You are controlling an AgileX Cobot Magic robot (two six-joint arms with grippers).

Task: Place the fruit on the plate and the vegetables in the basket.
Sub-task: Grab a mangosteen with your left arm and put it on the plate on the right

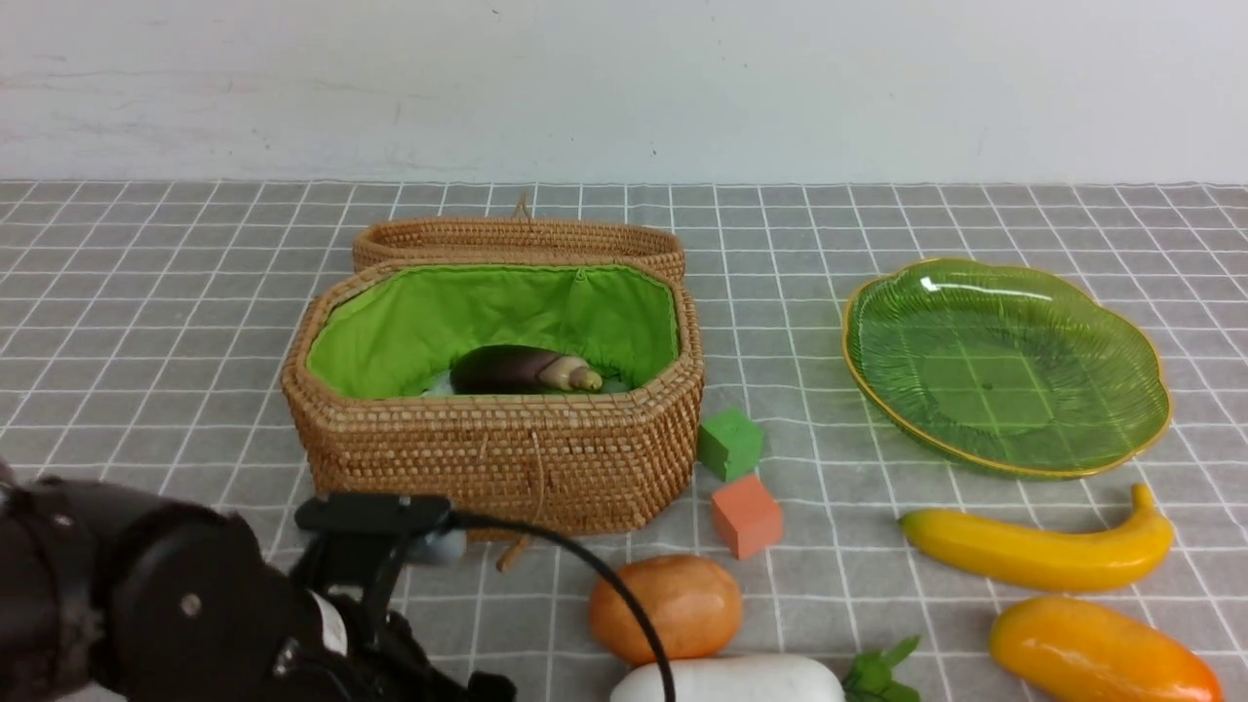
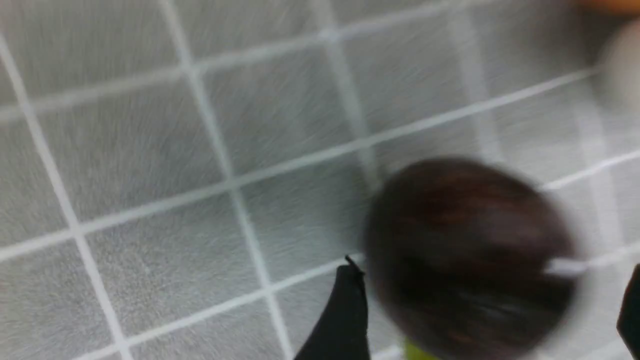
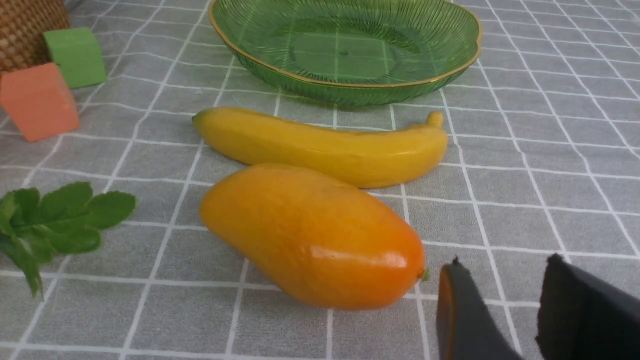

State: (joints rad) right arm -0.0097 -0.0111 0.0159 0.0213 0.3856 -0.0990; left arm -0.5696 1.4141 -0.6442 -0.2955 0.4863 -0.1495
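Only the left wrist camera showed the mangosteen [image 2: 470, 250]. It was a dark round blur on the grey checked desk [image 2: 150, 150], between the fingers of the left claw [image 2: 492, 280]. Those fingers stood wide apart and did not pinch it. From the front I saw just the left arm [image 1: 146, 604], at 7 o'clock of the basket [image 1: 497, 458], with its claw out of sight.

The front camera alone looked into the basket, where the eggplant [image 1: 517, 370] lay on the green lining. The plate [image 1: 1004, 366] sat at 3 o'clock of the basket, with the banana [image 1: 1038, 551] at 6 o'clock of it and the mango [image 1: 1102, 653] at 6 o'clock of the banana. The potato [image 1: 668, 604] lay at 5 o'clock of the basket. At 6 o'clock of the potato, the radish [image 1: 726, 680] was cut off by the frame.

The right claw [image 3: 505, 270] appeared only in its own wrist camera, partly open and holding nothing, just beside the mango's end. That view showed only the leaves of the radish.
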